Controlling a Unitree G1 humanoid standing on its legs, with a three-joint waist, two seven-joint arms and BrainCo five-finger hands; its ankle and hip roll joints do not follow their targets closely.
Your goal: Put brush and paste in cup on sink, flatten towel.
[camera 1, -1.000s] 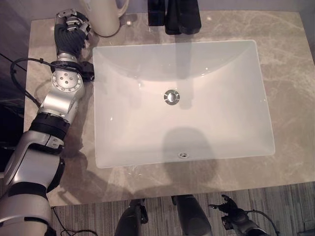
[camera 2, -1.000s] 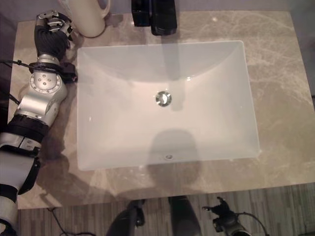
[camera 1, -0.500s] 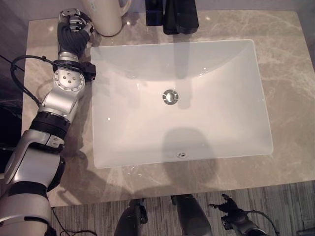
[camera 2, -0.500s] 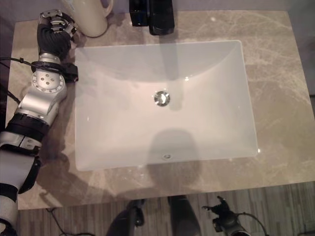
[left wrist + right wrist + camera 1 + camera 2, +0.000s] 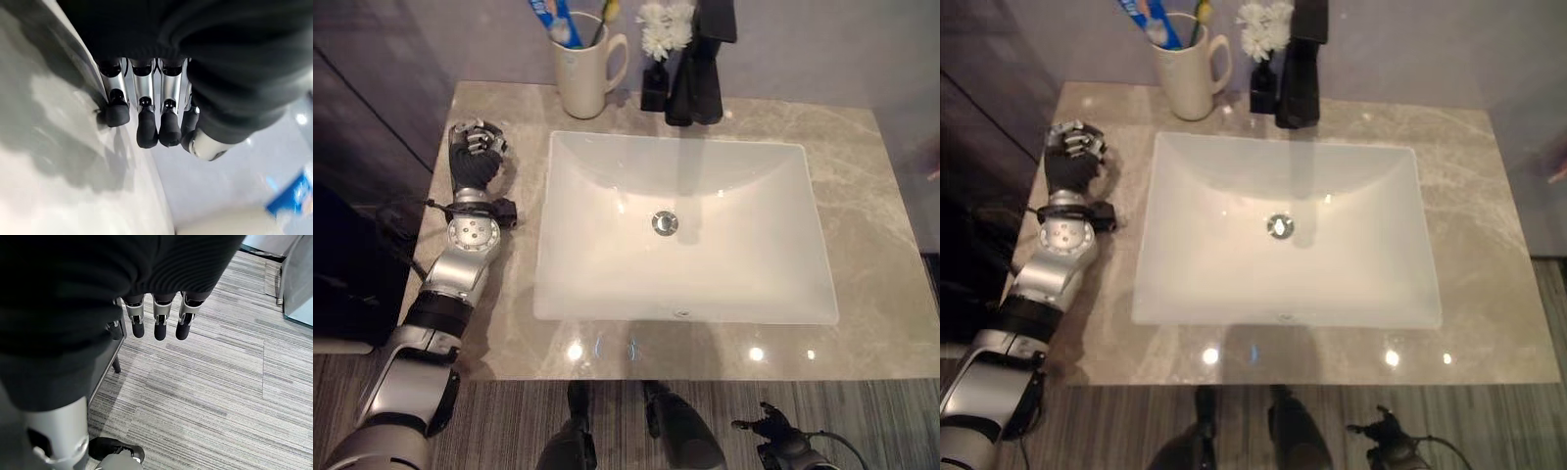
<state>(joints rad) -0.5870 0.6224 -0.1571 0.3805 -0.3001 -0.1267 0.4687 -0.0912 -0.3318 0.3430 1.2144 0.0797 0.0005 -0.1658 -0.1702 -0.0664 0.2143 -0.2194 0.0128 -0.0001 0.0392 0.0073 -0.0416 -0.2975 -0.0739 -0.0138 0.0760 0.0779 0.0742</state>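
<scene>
Cream cup (image 5: 584, 76) at counter's back-left corner, holding blue paste tube (image 5: 551, 20) and brush (image 5: 605, 14); tube print unreadable. Left hand (image 5: 475, 159) on marble counter (image 5: 891, 245) beside basin (image 5: 607, 284), fingers curled, empty. Right hand (image 5: 159, 318) low over floor, fingers relaxed.

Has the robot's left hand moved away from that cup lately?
Yes. The left hand has drawn back from the cup toward the robot, along the sink.

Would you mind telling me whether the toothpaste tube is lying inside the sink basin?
No, the toothpaste tube stands in the cup on the counter behind the sink basin, which holds nothing.
</scene>
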